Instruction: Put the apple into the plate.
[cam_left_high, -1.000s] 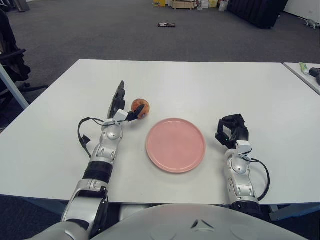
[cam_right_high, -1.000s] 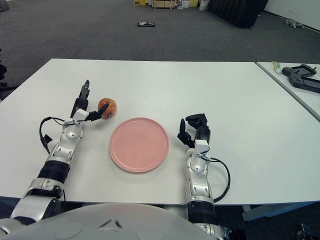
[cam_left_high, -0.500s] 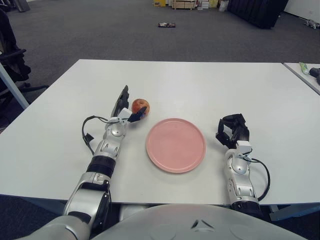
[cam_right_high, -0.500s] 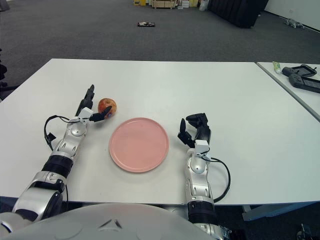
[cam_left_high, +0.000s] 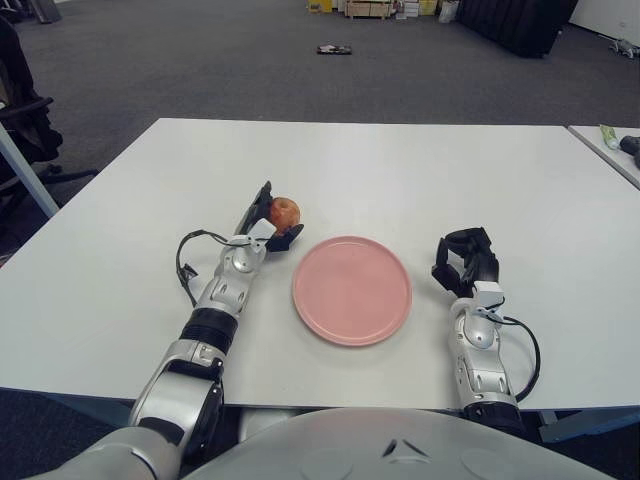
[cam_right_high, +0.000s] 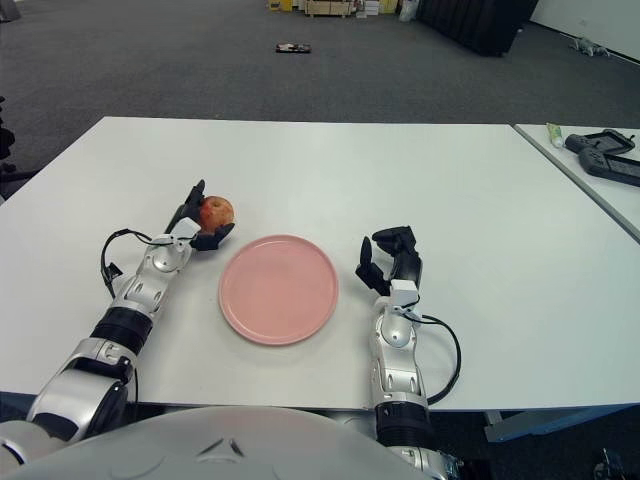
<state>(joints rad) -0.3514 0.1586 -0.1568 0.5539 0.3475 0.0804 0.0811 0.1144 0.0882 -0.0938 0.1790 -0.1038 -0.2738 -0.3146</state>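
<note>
Two hands show on the white tabletop (cam_left_high: 420, 170), one to each side of a pink plate (cam_left_high: 351, 290). The left hand (cam_left_high: 262, 222) is reaching out at the far left of the plate, its dark fingers (cam_right_high: 190, 205) spread around a red-and-yellow apple (cam_left_high: 284, 211): one set stands along the apple's left side and another finger curls under its near side, close against the fruit, though I cannot tell whether they press it firmly. The apple sits on the tabletop just beyond the plate's far-left rim, apart from it and not on it. The plate holds nothing. The right hand (cam_left_high: 464, 262) shows just to the right of the plate, its fingers curled loosely inward and gripping nothing.
</note>
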